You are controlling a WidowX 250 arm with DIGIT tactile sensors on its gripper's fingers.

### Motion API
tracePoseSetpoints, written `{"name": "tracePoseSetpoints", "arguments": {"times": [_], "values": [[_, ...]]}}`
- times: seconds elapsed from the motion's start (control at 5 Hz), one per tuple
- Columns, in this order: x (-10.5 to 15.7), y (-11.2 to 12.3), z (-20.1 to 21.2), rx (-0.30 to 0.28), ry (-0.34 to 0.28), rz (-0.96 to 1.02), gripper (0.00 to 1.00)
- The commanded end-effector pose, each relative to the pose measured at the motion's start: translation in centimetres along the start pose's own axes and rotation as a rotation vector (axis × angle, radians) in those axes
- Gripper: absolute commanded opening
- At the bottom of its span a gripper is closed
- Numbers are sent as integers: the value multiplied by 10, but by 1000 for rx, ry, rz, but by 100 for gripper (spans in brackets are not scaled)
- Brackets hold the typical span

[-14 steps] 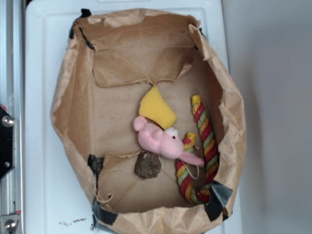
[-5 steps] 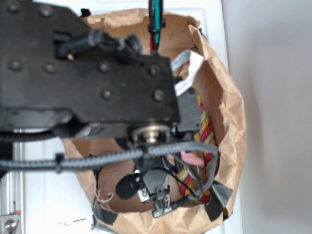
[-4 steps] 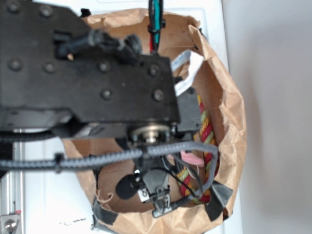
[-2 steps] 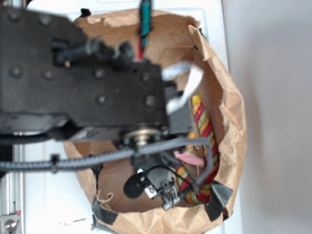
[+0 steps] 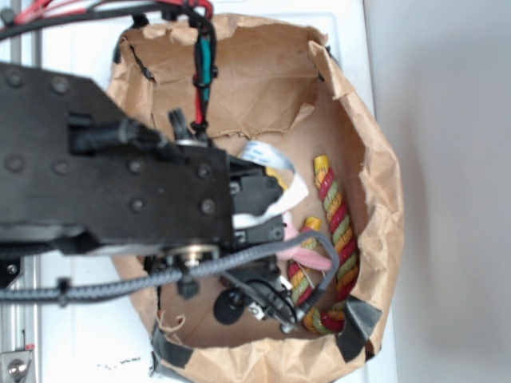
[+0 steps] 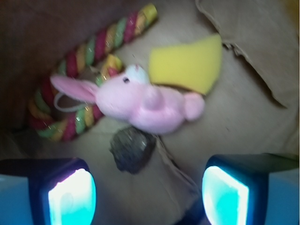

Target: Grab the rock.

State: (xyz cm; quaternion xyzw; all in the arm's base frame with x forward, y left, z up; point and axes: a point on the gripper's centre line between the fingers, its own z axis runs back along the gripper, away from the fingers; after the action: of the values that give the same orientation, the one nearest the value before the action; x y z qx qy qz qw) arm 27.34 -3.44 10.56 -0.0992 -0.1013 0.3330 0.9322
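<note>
From where I stand the black arm [image 5: 120, 191] covers most of the left of the paper bag [image 5: 375, 175], so the wrist view tells more. Going left to right there: the striped rope toy [image 6: 89, 51] curls along the left side; the pink plush bunny [image 6: 140, 105] lies across the middle, its ear touching the rope; the yellow sponge wedge [image 6: 187, 63] sits just behind the bunny's back. The rock [image 6: 132, 149] lies on the brown paper floor, just below the bunny and touching or nearly touching its belly; I cannot tell which. The gripper [image 6: 147, 197] hangs above with its two glowing fingertips [image 6: 70, 197] spread wide, one at each lower corner, and nothing between them; the rock sits between them, a little toward the left finger. It looks hard, rough and pitted, so I judge it will not give under pressure and the surface should grip well, though it is probably heavier than the toys. The best hold seems across its flatter left and right sides, low enough to avoid pinching the plush.
</note>
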Motion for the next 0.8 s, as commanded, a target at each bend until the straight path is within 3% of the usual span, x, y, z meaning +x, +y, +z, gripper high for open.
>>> {"name": "tracePoseSetpoints", "arguments": {"times": [0.0, 0.2, 0.6], "values": [[14, -20, -26, 41, 13, 53, 100], [10, -29, -34, 39, 20, 36, 100], [-14, -9, -41, 74, 27, -84, 100]]}}
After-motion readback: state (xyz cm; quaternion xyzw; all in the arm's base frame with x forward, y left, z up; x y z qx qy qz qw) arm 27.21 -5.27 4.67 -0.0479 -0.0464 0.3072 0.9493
